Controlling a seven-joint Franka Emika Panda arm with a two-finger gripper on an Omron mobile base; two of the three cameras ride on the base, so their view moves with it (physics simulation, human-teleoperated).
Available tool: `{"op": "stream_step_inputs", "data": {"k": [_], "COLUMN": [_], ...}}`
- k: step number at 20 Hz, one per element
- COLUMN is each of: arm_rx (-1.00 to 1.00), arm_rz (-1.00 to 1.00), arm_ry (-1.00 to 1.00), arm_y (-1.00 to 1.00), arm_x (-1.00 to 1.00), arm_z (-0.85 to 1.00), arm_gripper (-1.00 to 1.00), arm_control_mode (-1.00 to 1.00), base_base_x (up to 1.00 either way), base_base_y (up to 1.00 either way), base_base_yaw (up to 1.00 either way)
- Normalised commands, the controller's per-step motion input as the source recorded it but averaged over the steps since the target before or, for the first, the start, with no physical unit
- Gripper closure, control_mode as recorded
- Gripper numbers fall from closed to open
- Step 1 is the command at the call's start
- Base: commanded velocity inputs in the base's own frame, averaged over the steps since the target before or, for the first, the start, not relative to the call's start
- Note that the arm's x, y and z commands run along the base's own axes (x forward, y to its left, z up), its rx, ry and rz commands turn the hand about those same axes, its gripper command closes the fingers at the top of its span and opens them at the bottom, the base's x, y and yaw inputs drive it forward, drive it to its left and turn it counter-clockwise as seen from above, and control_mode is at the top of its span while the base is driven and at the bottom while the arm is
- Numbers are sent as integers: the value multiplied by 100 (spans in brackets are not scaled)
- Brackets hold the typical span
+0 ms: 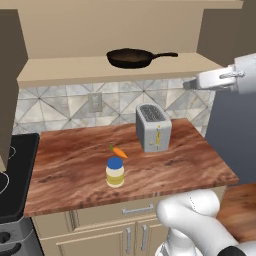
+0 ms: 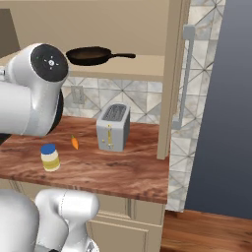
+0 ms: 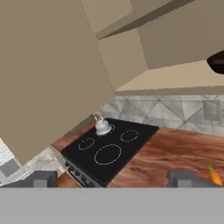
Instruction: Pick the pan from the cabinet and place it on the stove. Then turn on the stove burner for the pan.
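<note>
Left base view — we log 1 pan on the open cabinet shelf; gripper jaws wide apart, empty — stove below.

Pan on the cabinet shelf above my counter, toaster below it, carrot just behind the jar, stove left of the counter, kettle on its back.

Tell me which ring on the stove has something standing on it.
The far left ring of the stove, where the small white kettle stands. The other three rings are bare.
</note>
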Motion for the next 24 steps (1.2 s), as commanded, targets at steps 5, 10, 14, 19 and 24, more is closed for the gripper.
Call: {"op": "stream_step_inputs", "data": {"k": [5,10,14,19,24], "arm_rx": [-19,-18,-15,-10,-8], "arm_rz": [0,0,0,0,0], "arm_ry": [-24,-14,-6,-3,0], "arm_y": [-17,-14,-7,-10,-31], "arm_x": [6,15,32,33,24], "arm_z": [15,4,0,0,0], "arm_gripper": [-100,-100,-100,-100,-100], "arm_control_mode": [-100,-100,-100,-100,-100], "base_base_x": [0,0,0,0,0], "base_base_y": [0,0,0,0,0], "base_base_yaw": [0,0,0,0,0]}}
